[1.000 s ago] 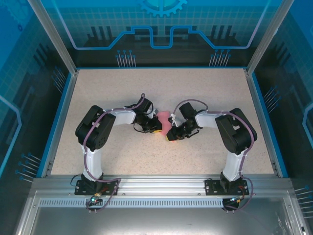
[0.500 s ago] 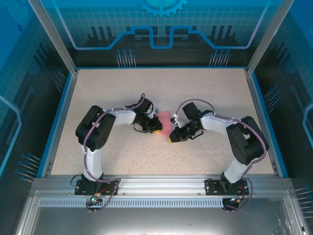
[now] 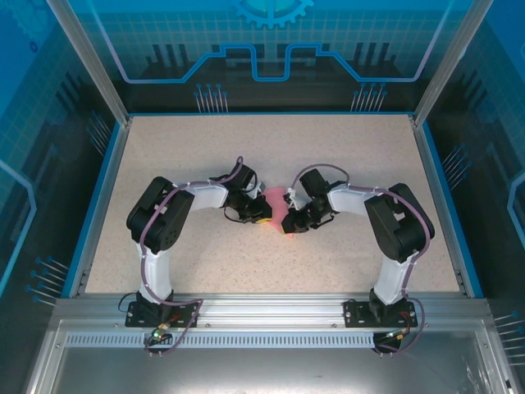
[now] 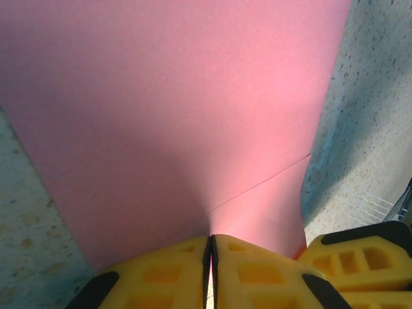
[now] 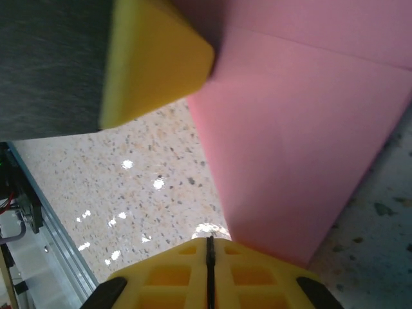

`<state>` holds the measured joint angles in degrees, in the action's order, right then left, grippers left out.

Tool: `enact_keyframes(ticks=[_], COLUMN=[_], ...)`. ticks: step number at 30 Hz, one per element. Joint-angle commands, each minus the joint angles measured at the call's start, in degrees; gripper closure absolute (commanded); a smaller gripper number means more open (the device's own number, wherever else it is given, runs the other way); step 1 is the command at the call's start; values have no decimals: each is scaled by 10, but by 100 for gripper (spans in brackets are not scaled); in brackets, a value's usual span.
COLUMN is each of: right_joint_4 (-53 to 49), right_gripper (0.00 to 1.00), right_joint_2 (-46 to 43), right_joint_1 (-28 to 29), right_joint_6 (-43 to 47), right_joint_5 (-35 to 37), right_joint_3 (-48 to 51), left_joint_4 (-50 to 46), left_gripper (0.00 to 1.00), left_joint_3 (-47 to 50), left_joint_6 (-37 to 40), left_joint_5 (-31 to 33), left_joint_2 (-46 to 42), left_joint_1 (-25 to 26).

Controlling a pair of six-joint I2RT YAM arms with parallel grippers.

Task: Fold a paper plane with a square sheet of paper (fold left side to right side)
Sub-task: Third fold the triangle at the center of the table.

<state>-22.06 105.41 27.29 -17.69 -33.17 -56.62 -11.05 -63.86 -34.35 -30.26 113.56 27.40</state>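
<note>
Pink paper (image 4: 180, 109) pinched between left gripper (image 4: 210, 239), right gripper (image 5: 209, 243)

text: none legible | numbers: none legible | brands: none legible | sign: pale gear emblem (image 3: 271, 10), cut off at top, on blue back panel (image 3: 164, 41) beyond table (image 3: 328, 156)

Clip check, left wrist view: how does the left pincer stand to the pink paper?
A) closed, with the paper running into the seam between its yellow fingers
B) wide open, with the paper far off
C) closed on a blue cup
A: the left pincer has its yellow fingers pressed together, and the pink paper narrows right down into the seam between them.
</note>
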Motion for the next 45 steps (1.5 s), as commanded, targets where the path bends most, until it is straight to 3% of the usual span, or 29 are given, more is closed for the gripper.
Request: enact_keyframes(ticks=[1,9,16,22,33,45], right_joint_4=[9,-11,8,12,0,-27], right_gripper=[92,100,100,100,100,100], right_joint_2=[17,41,51,60,66,69], right_joint_1=[-1,-11,-24,-25,-25,-25], right_joint_6=[-24,-33,-46,-44,-35,-25], right_joint_5=[5,28,9,4,13,39], right_joint_3=[6,32,52,50,43,40], left_joint_4=[-52,-27,-11,-9,4,-57], left_gripper=[87,85,82,83,83,84], left_joint_3=[15,24,23,8,-7,-28], left_joint_6=[11,13,38,40,40,76], left_joint_5=[57,51,35,31,30,116], left_joint_2=[16,-24,-76,-61,-23,1], left_joint_1=[3,5,35,63,65,64])
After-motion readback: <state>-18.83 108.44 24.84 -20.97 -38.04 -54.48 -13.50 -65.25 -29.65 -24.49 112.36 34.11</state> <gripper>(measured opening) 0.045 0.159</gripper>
